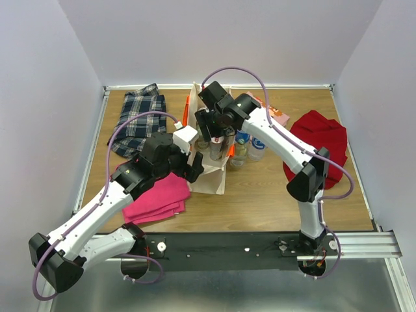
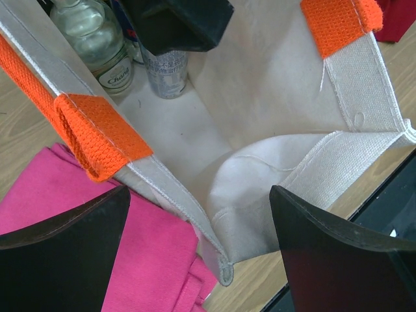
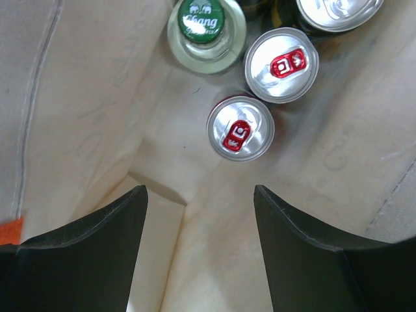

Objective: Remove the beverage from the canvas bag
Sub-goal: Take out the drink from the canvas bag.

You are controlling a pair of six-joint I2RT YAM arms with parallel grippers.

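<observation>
The beige canvas bag [image 1: 211,177] with orange handles [image 2: 97,140] stands open at mid-table. Inside it on the bottom are two silver cans with red tabs [image 3: 240,128] [image 3: 281,65], a third can [image 3: 338,12] and a green-capped glass bottle [image 3: 203,26]. My right gripper [image 3: 200,188] is down in the bag's mouth [image 1: 214,127], open, its fingers empty and a little short of the nearest can. My left gripper [image 2: 200,190] is open and straddles the bag's near-left corner seam [image 2: 224,270], one finger [image 2: 65,253] over the pink cloth outside. The bottle [image 2: 91,32] and a can [image 2: 166,68] also show there.
A folded pink cloth [image 1: 159,198] lies left of the bag under my left arm. A plaid cloth [image 1: 140,117] is at the back left and a red cloth [image 1: 318,143] at the right. Two clear bottles [image 1: 250,146] stand just right of the bag.
</observation>
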